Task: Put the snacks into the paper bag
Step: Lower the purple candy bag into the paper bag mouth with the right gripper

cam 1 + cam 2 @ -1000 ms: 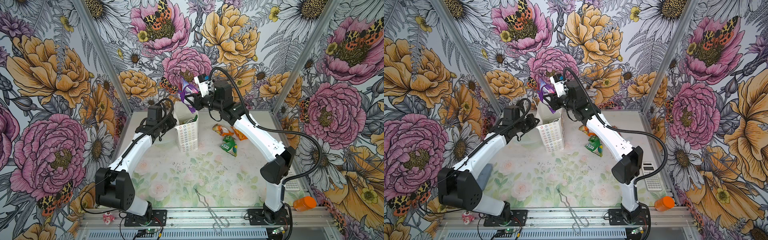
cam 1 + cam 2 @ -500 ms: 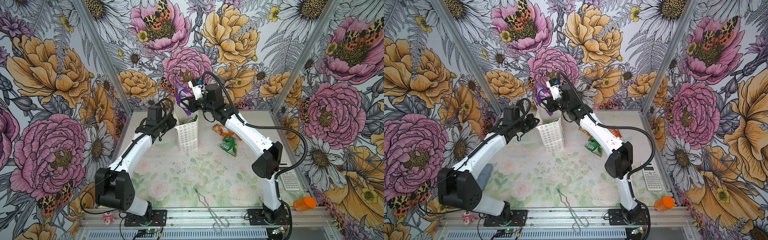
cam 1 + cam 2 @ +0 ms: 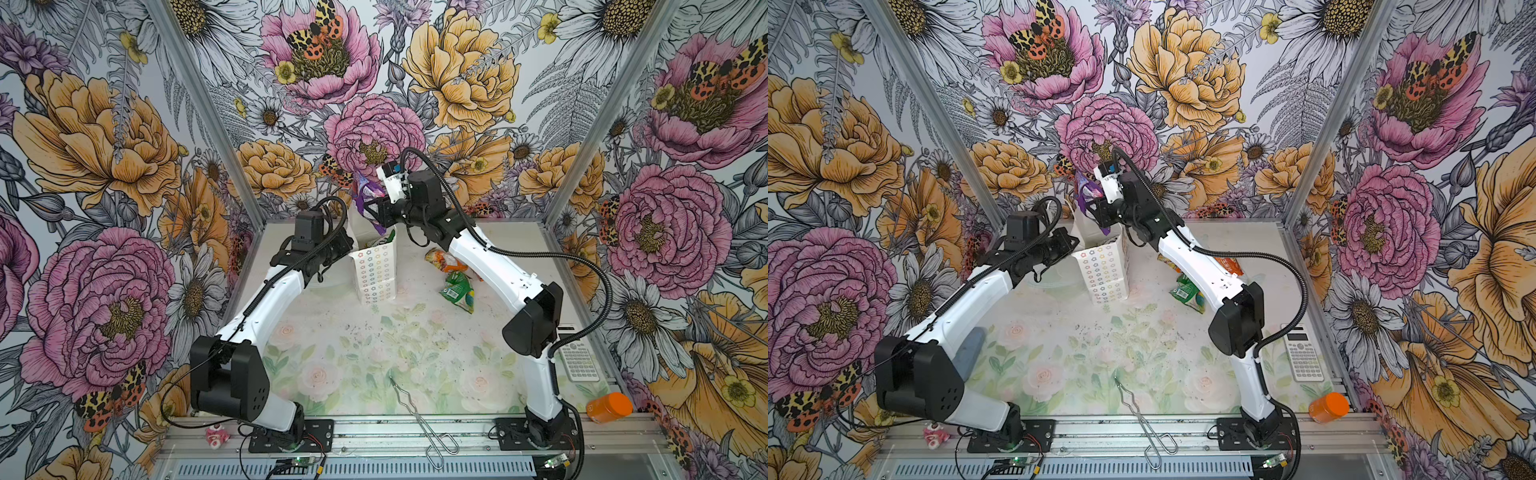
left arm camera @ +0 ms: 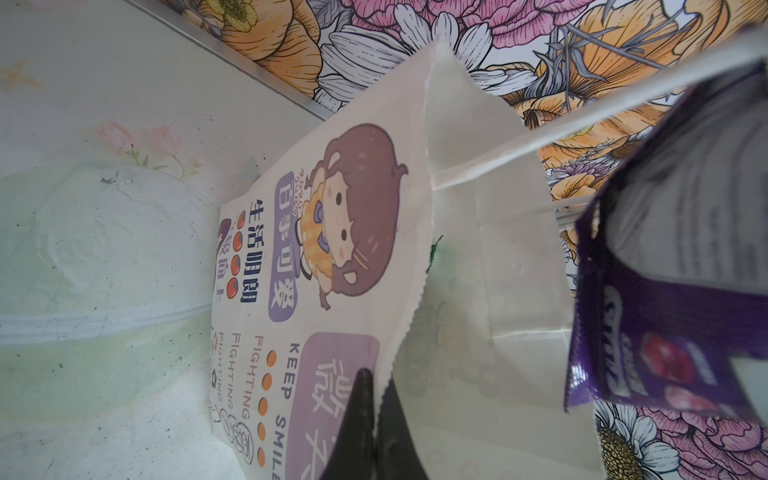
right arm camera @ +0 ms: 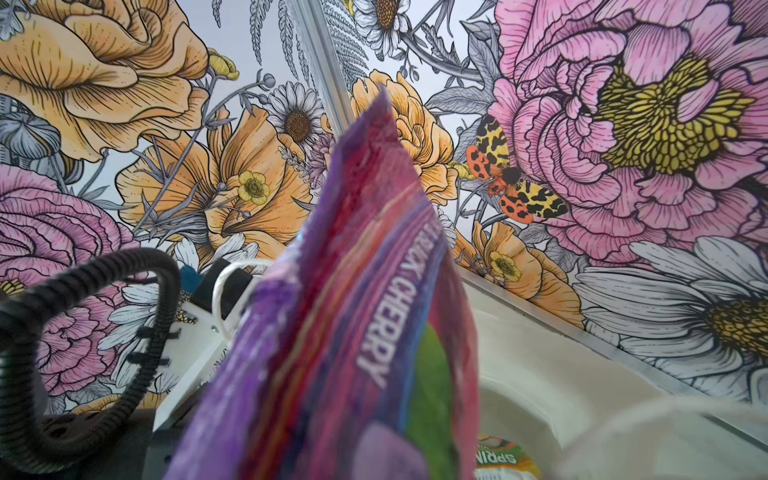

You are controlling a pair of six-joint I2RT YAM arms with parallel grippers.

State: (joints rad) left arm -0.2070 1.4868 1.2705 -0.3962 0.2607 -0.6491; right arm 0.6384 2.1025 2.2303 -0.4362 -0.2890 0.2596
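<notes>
The white paper bag stands upright at the back of the table, its cartoon-girl face filling the left wrist view. My left gripper is shut on the bag's rim. My right gripper is shut on a purple snack, held just above the bag's open mouth. That packet hides the right jaws in the right wrist view. Another snack lies inside the bag. An orange snack and a green snack lie on the table right of the bag.
Metal tongs lie near the front edge. A calculator and an orange bottle sit at the right side. A small pink toy rests on the front rail. Flowered walls enclose the table closely behind the bag.
My right arm has carried the purple snack a little to the left and down, over the bag's mouth. The left gripper has stayed on the bag's rim.
</notes>
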